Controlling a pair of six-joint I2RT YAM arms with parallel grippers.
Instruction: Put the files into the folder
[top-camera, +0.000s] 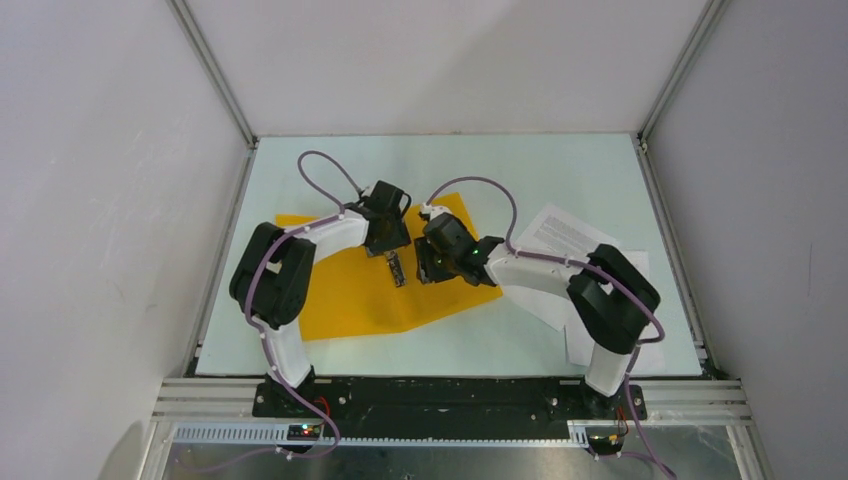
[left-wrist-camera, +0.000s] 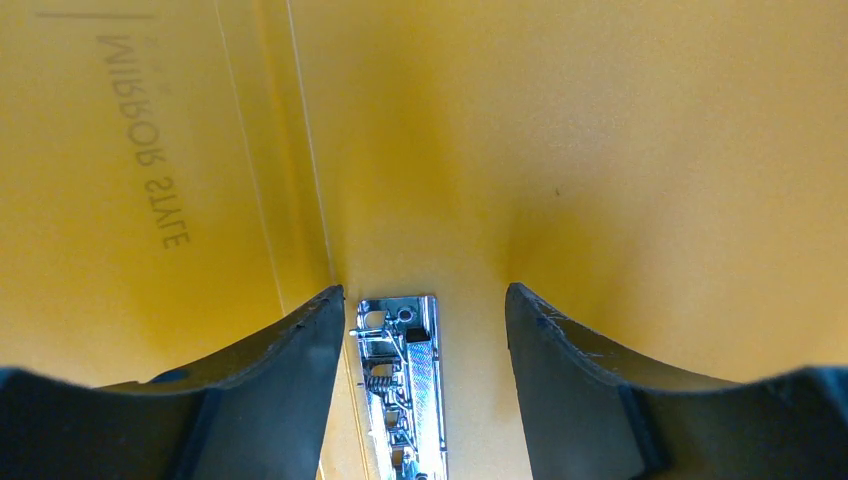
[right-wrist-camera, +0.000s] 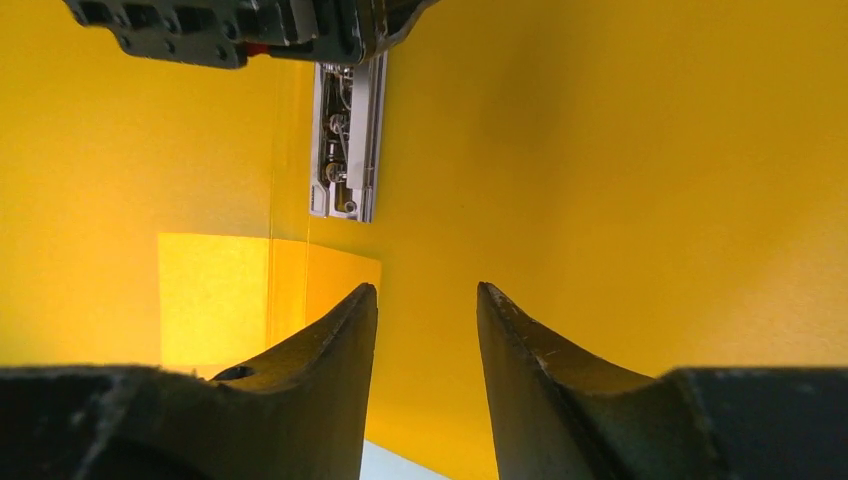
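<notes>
The orange-yellow folder (top-camera: 350, 290) lies open and flat on the table, its metal clip (top-camera: 396, 268) along the fold. My left gripper (top-camera: 392, 262) is open, its jaws on either side of the clip (left-wrist-camera: 405, 380), close above the folder (left-wrist-camera: 620, 150). My right gripper (top-camera: 428, 268) is open and empty over the folder's right half (right-wrist-camera: 620, 180), pointing at the clip (right-wrist-camera: 345, 140). The files (top-camera: 570, 240), white printed sheets, lie on the table at the right, partly under my right arm.
The pale table (top-camera: 500, 170) is bounded by white walls at the back and both sides. The two grippers are close together at the folder's fold. A black rail (top-camera: 450, 395) runs along the near edge.
</notes>
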